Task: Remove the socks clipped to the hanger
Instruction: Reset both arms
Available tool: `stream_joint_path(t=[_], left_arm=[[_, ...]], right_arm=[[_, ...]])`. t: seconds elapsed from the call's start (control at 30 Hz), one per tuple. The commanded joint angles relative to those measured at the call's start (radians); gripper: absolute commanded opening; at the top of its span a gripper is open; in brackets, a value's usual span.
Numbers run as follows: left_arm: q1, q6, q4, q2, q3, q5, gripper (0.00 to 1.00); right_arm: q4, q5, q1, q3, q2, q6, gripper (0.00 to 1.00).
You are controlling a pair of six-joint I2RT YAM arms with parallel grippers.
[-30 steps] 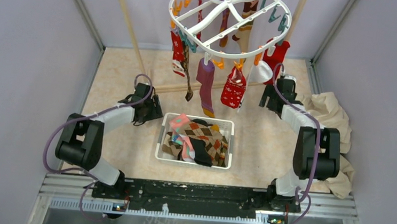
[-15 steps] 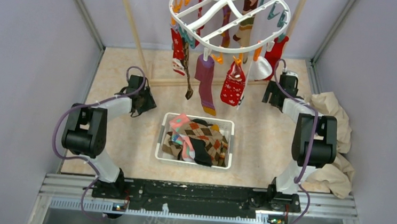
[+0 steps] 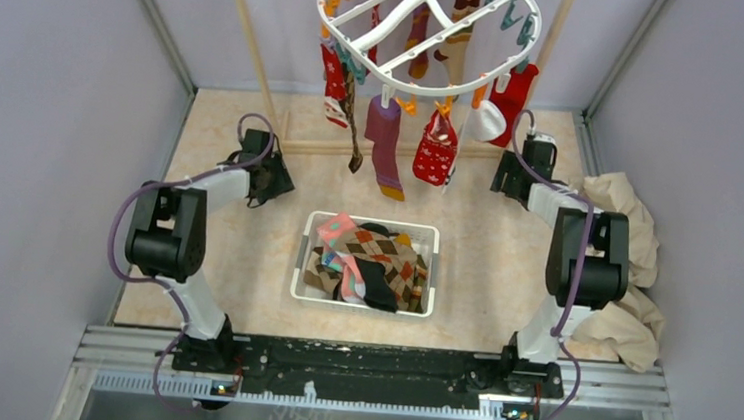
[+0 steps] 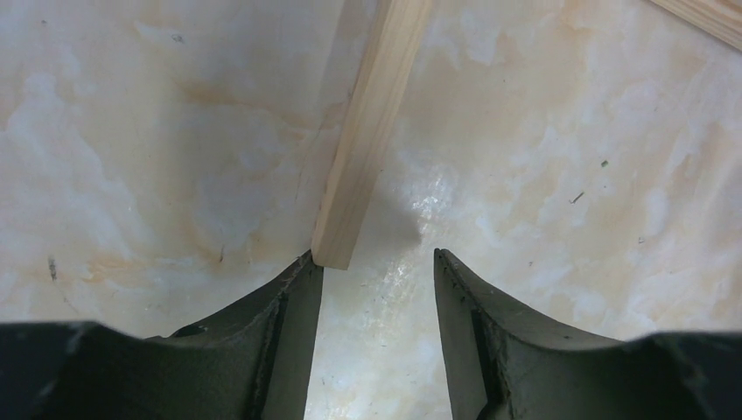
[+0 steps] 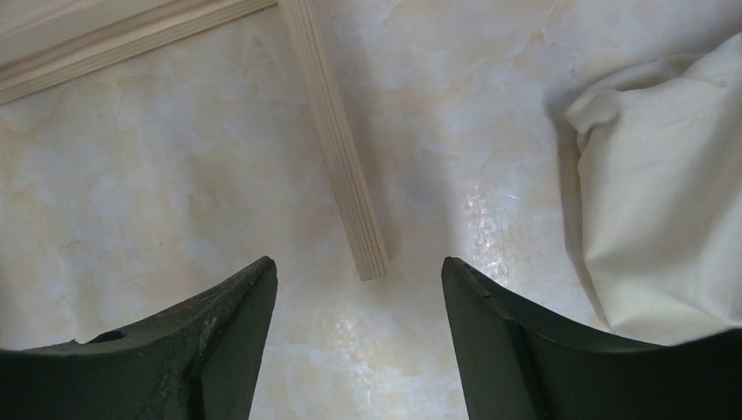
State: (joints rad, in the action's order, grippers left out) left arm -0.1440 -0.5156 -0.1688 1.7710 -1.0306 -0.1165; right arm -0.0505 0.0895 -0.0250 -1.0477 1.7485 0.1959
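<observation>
while both the left gripper [image 3: 266,174] and the right gripper [image 3: 517,177] stood spread and empty, the socks [image 3: 435,147] hung straight down from the hanger [image 3: 418,23] high between them, closest to the right one.

Top cam: fixed, high, behind the arm bases, looks down & fwd over the table [image 3: 242,280]. Wide shot, basket [image 3: 360,306] approx mid-frame, walls either side.

L wrist cam: beyond-left of basket, v. close to the tabletop, faces down past the left gripper [image 4: 374,256]. It shows marbled surface & the end of a rack foot [image 4: 367,131].

R wrist cam: beyond-right of basket, also low & close, faces down past the right gripper [image 5: 357,261]. Another foot end sits mid-frame, cloth [image 5: 665,192] at frame right.

Shared: both wrist patches lie inside the top view. The cloth, right of basket, shows in top & R wrist views.
</observation>
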Motion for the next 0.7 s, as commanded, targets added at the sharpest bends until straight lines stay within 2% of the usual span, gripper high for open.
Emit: stream_joint_path(t=[0.0, 0.23, 0.43, 0.67], left_arm=[[0.007, 0.025, -0.006, 0.025, -0.037, -0.011, 0.58], [0.007, 0.031, -0.011, -0.018, -0.013, -0.017, 0.67], [0.007, 0.038, -0.051, -0.012, -0.063, -0.012, 0.69], [0.007, 0.045, -0.108, -0.144, -0.012, -0.015, 0.81]], right_arm=[[0.038, -0.012, -0.001, -0.052, 0.033, 0.012, 0.68], [0.013, -0.003, -0.002, -0.041, 0.042, 0.015, 0.59], [0.02, -0.009, -0.003, -0.018, 0.044, 0.03, 0.59], [0.005, 0.044, 0.003, 0.079, -0.124, 0.058, 0.73]])
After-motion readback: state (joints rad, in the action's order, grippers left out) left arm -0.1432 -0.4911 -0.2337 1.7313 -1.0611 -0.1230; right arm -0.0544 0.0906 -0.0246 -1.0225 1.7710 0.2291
